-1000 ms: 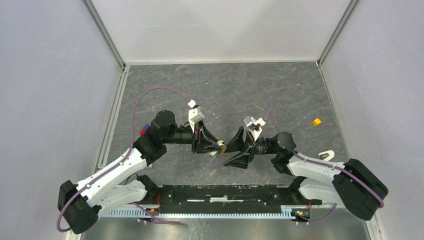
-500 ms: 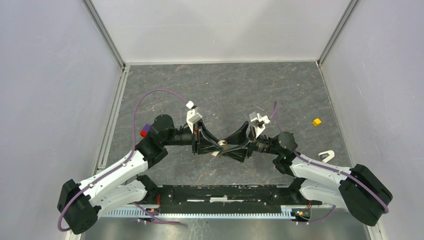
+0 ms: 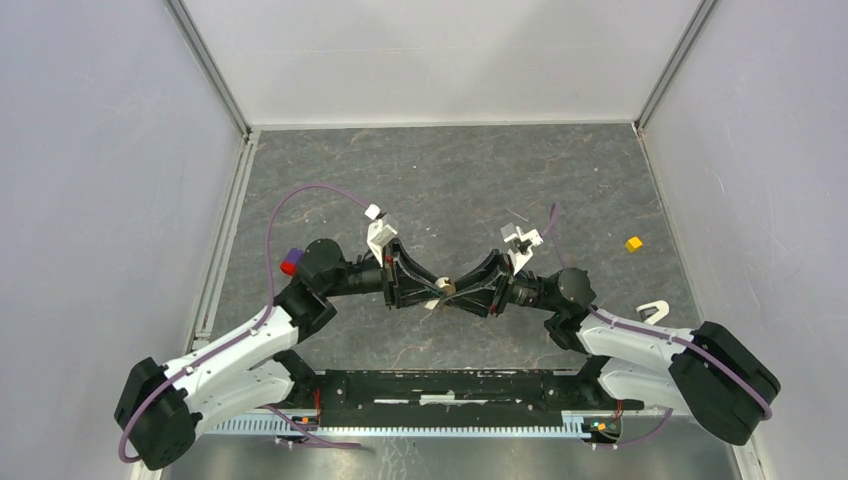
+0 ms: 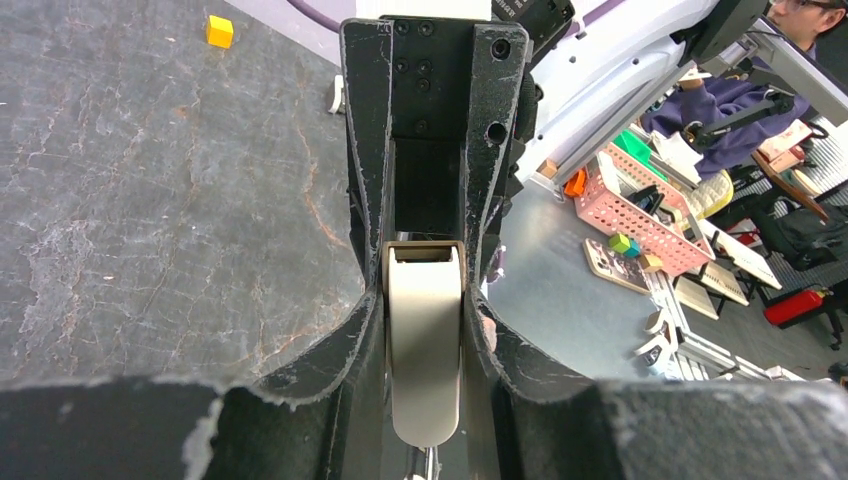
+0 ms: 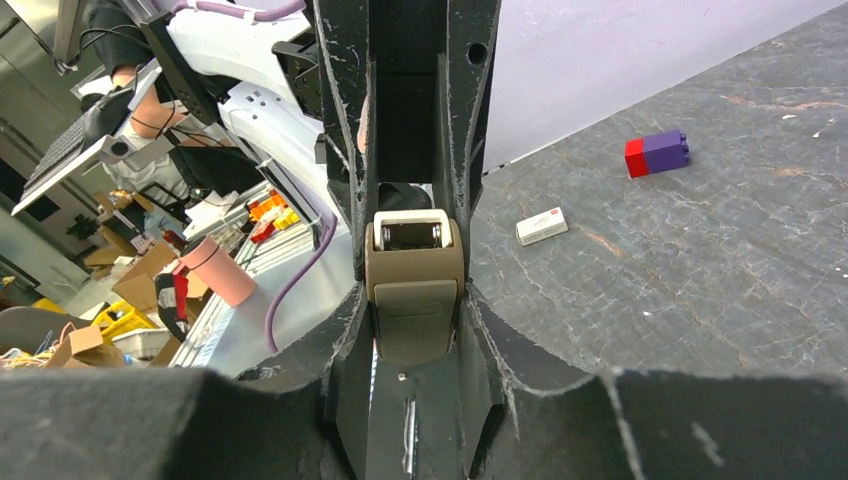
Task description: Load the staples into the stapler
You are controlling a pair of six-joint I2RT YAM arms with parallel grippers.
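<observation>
- The left gripper [image 3: 430, 286] is clamped on the stapler [image 3: 447, 288]. In the left wrist view its two fingers press against the cream sides of the body.
- The right gripper [image 3: 464, 290] is closed on the same stapler from the opposite end. In the right wrist view its fingers sit tight against the tan body.
- The two grippers meet tip to tip over the middle of the grey table [image 3: 450, 180], towards its near side, with the stapler bridging them.
- The stapler is held up clear of the table.
- The box of staples [image 5: 542, 226], white with red print, lies flat on the table. It is apart from the stapler and held by neither gripper.
- In the right wrist view the box lies between the stapler and a red-and-purple block [image 5: 656, 153], which stands further off by the left arm.
- A yellow cube [image 3: 633, 243] sits well to the right.
- A white hook-shaped piece [image 3: 652, 312] lies near the right arm.
</observation>
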